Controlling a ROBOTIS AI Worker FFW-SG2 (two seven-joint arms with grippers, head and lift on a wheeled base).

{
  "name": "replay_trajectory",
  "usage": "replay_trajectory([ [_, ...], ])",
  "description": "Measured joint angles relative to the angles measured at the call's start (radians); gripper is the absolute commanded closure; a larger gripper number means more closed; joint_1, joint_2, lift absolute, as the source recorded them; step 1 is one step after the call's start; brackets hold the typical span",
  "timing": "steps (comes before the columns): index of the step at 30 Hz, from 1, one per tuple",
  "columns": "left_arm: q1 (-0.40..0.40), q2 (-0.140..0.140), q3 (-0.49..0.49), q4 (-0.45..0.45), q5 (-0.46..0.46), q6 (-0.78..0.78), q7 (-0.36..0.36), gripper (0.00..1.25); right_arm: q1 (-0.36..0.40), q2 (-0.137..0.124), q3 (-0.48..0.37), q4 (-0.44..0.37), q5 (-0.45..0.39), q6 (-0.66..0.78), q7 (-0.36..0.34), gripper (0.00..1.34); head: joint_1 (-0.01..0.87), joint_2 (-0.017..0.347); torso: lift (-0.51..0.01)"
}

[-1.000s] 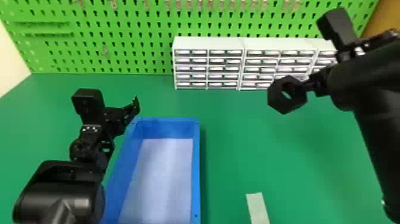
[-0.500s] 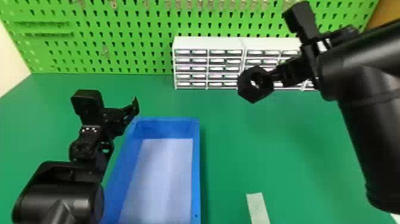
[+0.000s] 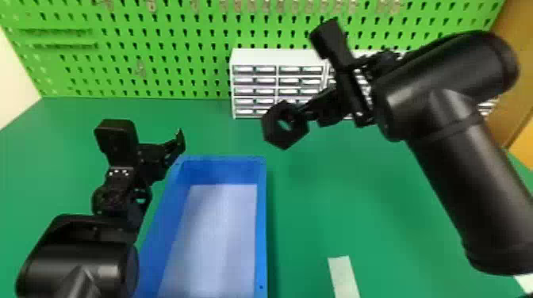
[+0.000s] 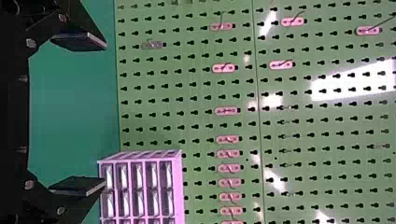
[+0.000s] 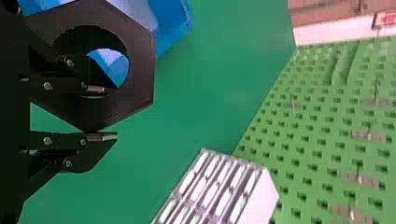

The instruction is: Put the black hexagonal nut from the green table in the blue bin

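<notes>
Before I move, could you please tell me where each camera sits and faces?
Head view: on robot's head, facing forward and down at the bin; left arm and right arm show.
Left wrist view: on left wrist, facing the pegboard; open left pincer shows.
Right wrist view: on right wrist, facing table and pegboard; right pincer gripping the nut shows.
Shared: head and right wrist views show nut and bin.

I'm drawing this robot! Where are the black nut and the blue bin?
Black nut (image 5: 142, 70): right wrist view, on its flat face.
Blue bin (image 3: 261, 222): head view, on its right-hand rim.
</notes>
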Motion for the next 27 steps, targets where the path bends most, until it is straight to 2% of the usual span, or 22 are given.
replay_trajectory([
  [12, -0.001, 0.0, 0.006, 0.0, -0.001, 0.0, 0.0, 0.24, -0.013, 0.011, 0.16, 0.046, -0.225, -0.057, -0.118, 1.09, 0.686, 0.051, -0.096],
  [27, 0.001, 0.0, 0.012, -0.004, 0.0, 0.0, -0.002, 0.24, 0.006, 0.015, 0.285, 0.095, -0.401, -0.111, -0.223, 1.09, 0.686, 0.051, -0.096],
])
